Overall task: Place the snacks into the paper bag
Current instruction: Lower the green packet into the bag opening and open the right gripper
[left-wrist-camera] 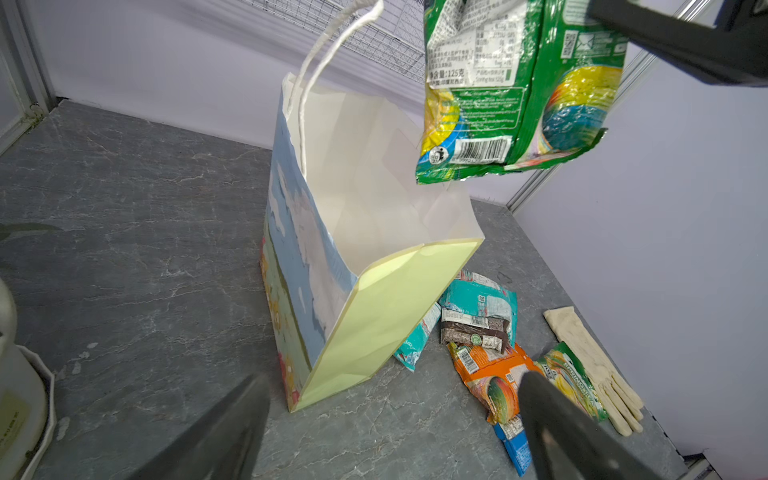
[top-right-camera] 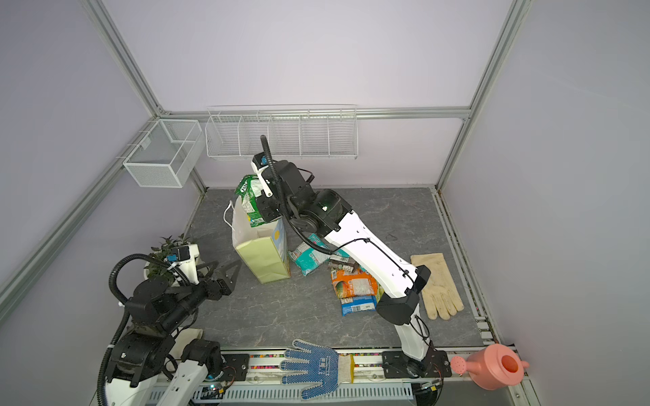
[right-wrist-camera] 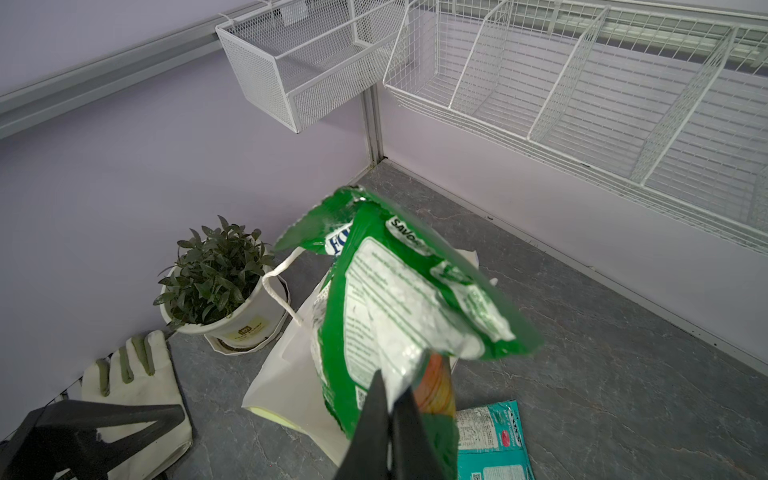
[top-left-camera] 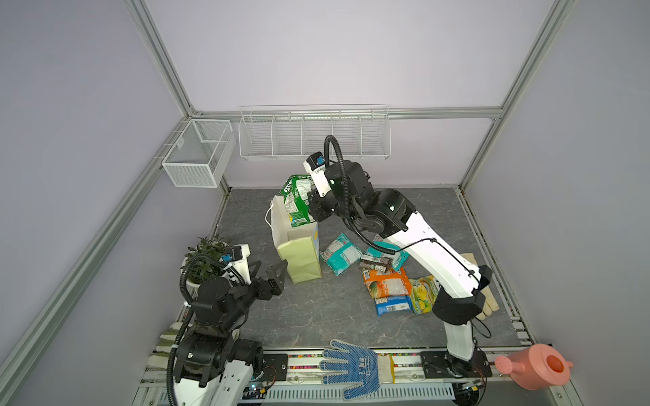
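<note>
One green snack packet point(right-wrist-camera: 395, 299) hangs pinched in my right gripper point(right-wrist-camera: 395, 386), paper bag point(left-wrist-camera: 386, 316) mouth just below. Looks light, crinkly, slippery: grip seams. Left gripper point(top-left-camera: 278, 277) spread, empty, beside bag.

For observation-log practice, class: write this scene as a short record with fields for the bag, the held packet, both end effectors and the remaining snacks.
paper bag: upright, mouth open
green packet: hanging above the bag's mouth
right end effector: shut on green packet
left end effector: open, empty, beside the bag
snacks on table: teal packets, brown bar, orange packet, blue packet, yellow-green packet
</note>
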Tool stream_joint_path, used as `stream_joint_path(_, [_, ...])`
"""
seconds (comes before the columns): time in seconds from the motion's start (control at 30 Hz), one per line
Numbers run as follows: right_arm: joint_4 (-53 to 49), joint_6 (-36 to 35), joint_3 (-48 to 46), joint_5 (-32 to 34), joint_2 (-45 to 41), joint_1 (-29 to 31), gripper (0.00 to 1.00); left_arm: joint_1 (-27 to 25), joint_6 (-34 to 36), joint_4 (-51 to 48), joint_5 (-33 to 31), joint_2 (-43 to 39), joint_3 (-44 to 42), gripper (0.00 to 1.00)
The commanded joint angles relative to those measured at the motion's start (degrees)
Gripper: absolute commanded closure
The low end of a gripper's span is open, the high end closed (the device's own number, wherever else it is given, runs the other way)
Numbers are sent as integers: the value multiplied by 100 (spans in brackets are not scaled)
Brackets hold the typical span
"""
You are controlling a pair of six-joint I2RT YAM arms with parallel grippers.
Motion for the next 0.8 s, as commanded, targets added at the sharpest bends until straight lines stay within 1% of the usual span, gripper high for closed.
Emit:
stream_joint_path(0.0, [534, 73, 191, 325, 22, 116, 93, -29, 38, 67, 26, -87, -60, 7])
stream_joint_path(0.33, [724, -142, 272, 1040, 263, 330, 93, -29, 32, 62, 36, -95, -61, 7])
stream_joint_path(0.77, [812, -299, 415, 1446, 537, 451, 93, -29, 37, 68, 47, -104, -60, 6])
